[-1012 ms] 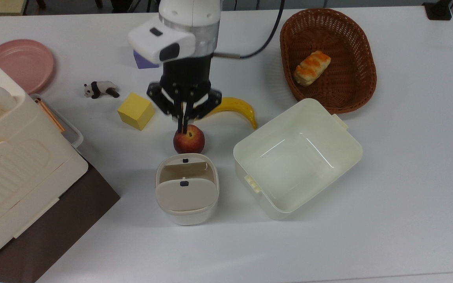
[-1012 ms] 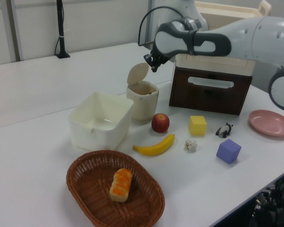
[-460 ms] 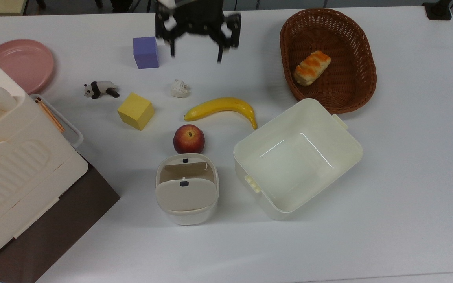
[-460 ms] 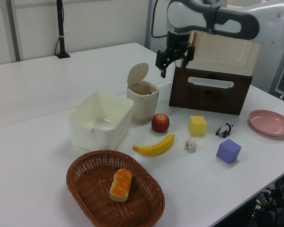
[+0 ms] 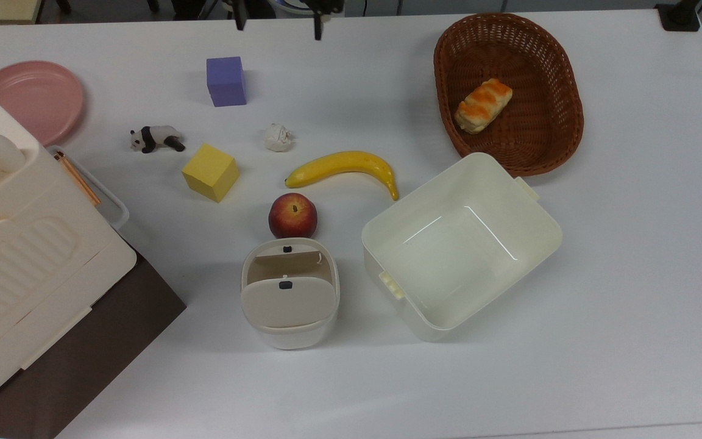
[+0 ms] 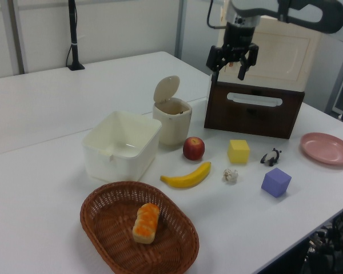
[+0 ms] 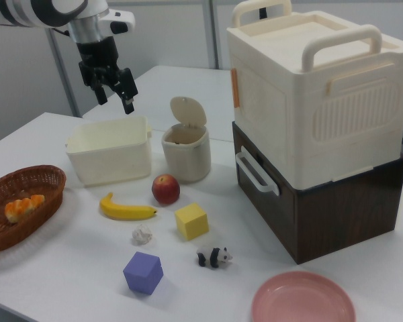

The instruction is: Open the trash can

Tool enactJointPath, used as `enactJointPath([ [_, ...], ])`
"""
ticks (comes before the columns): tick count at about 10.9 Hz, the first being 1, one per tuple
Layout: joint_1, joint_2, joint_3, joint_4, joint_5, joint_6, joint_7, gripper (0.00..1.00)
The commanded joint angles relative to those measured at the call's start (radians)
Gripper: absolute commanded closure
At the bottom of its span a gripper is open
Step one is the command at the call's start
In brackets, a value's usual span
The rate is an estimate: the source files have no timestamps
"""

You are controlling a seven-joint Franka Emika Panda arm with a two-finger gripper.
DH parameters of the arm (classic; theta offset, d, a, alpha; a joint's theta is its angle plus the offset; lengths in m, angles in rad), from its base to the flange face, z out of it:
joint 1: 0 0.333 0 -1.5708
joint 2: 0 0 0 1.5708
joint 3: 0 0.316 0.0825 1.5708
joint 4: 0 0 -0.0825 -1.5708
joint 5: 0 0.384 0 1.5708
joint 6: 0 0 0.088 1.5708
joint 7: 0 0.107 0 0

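- One bin [image 5: 290,299] stands on the white table [image 5: 631,274], its lid [image 6: 166,89] tipped up and back so the mouth is uncovered; in the top view it sits just below the apple and to the left of the tub.
- One apple [image 5: 293,215], close beside the bin, apart from it in the left view.
- One banana [image 5: 343,166] beyond the apple, lying flat.
- One lidless cream tub [image 5: 460,244], empty, close beside the bin.
- One wicker basket [image 5: 509,91] with one bread roll [image 5: 484,105] lying in it.
- Two cubes: one yellow [image 5: 211,172], one purple [image 5: 226,81].
- One toy panda [image 5: 156,139], one crumpled paper ball [image 5: 279,137], one pink plate [image 5: 34,100].
- One big ribbed cream box [image 7: 309,94] with handles, stacked on one dark brown box [image 7: 309,208].
- One gripper [image 6: 229,68], raised high above the table and well apart from the bin; its two fingers [image 7: 129,104] are spread wide with nothing between them and touch nothing.
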Motion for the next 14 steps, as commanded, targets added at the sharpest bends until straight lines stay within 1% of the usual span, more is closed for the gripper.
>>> enactJointPath([
  [1,-0.014,-0.050,-0.014,-0.060,0.064,0.016,0.012,0.00],
  [4,-0.014,-0.056,-0.014,-0.065,0.092,0.016,0.012,0.00],
  [14,-0.008,-0.051,-0.014,-0.066,0.089,0.003,-0.001,0.00],
])
